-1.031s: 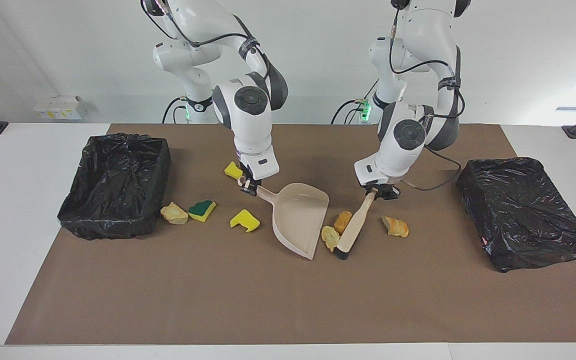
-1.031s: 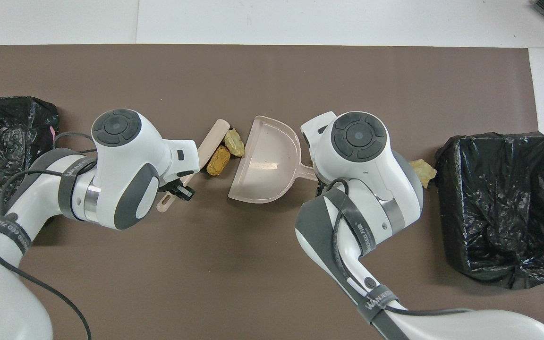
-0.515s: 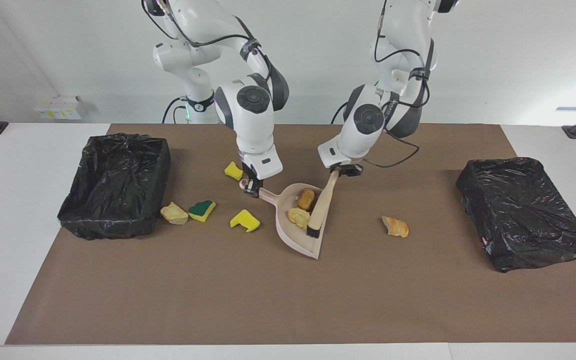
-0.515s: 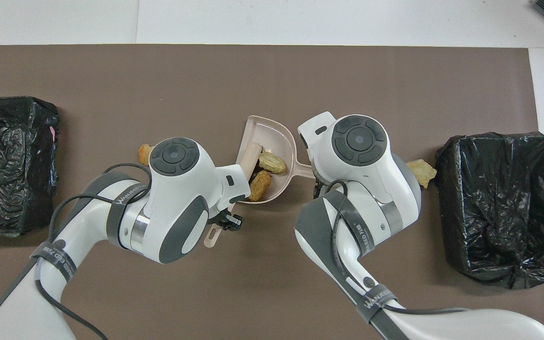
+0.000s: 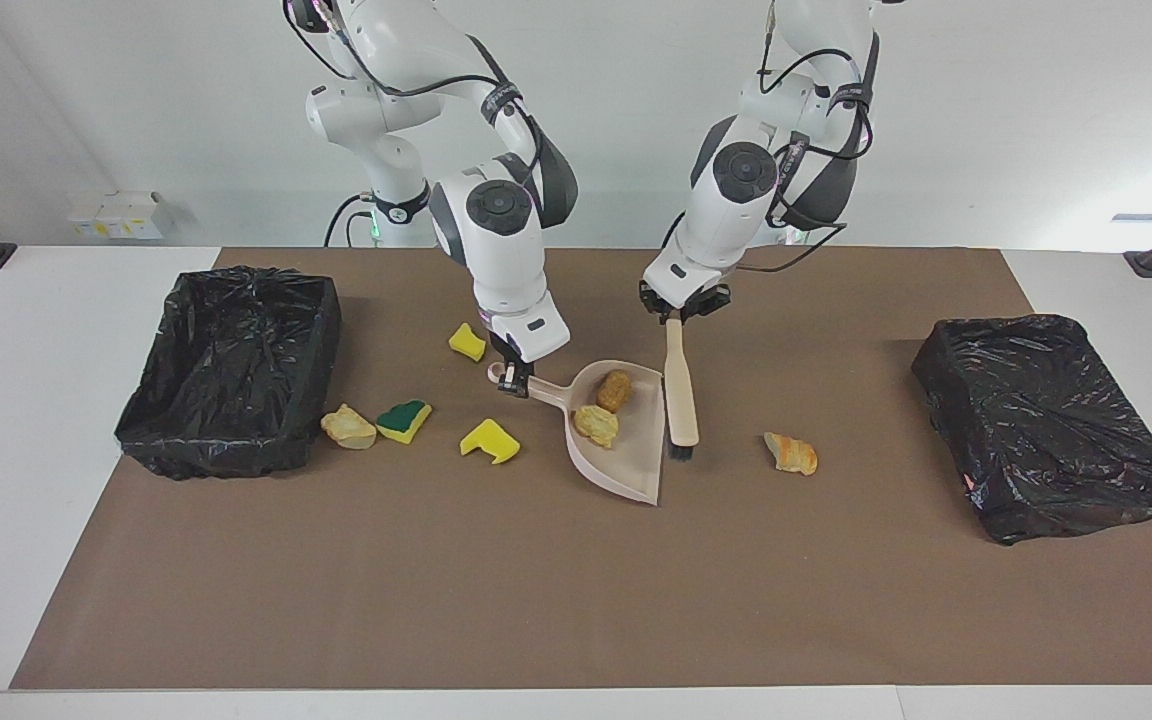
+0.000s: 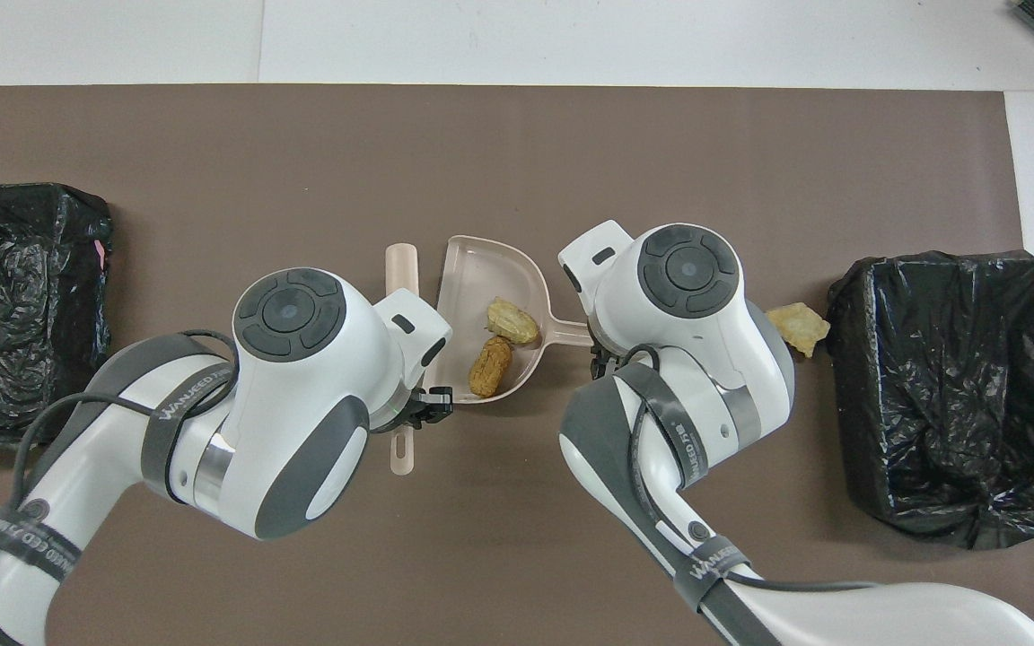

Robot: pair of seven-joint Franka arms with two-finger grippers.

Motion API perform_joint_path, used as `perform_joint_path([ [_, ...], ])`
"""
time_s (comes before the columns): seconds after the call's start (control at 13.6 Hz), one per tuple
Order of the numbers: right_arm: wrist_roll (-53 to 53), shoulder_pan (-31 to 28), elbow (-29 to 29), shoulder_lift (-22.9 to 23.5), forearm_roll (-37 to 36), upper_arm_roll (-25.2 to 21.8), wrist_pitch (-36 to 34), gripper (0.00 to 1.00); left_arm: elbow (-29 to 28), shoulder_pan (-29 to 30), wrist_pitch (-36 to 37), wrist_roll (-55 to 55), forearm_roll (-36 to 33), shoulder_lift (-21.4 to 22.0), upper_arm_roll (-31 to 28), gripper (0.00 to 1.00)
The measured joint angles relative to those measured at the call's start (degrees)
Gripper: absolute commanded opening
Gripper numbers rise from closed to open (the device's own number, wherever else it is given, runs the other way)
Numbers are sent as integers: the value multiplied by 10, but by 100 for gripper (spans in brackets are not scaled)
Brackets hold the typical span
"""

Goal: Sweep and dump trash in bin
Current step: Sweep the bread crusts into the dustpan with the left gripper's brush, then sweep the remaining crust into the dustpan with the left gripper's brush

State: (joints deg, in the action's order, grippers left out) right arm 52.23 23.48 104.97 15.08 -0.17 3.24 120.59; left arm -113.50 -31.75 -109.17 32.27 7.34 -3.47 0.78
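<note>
My right gripper (image 5: 509,380) is shut on the handle of the beige dustpan (image 5: 636,460), which rests on the mat. Two tan bread chunks (image 5: 614,391) (image 5: 596,425) lie in the pan, also shown in the overhead view (image 6: 512,320) (image 6: 489,366). My left gripper (image 5: 674,312) is shut on the handle of the brush (image 5: 679,385); its bristles hang beside the pan's open edge. Loose trash on the mat: a bread chunk (image 5: 791,452) toward the left arm's end, two yellow sponge pieces (image 5: 467,341) (image 5: 489,440), a green-topped sponge (image 5: 404,420) and another bread chunk (image 5: 348,427).
An open black-lined bin (image 5: 236,370) stands at the right arm's end of the brown mat, also in the overhead view (image 6: 948,386). A box fully wrapped in black plastic (image 5: 1046,425) stands at the left arm's end.
The brush swept the two bread chunks into the dustpan, then came out of the pan and now hangs beside its open edge. The dustpan turned a little.
</note>
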Motion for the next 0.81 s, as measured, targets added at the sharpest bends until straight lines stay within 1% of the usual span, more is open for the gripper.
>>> perform_joint_path([
  [0.15,16,0,1,0,0,0,0,0,-4,8,7,67,-25,0,-5,0],
  [0.44,24,0,1,0,0,0,0,0,-20,69,23,86,-87,1,-9,0],
  [0.59,24,0,2,0,0,0,0,0,-25,112,13,46,-99,2,-9,0],
  [0.81,24,1,2,0,0,1,0,0,-47,186,-41,-88,-101,0,-11,0],
])
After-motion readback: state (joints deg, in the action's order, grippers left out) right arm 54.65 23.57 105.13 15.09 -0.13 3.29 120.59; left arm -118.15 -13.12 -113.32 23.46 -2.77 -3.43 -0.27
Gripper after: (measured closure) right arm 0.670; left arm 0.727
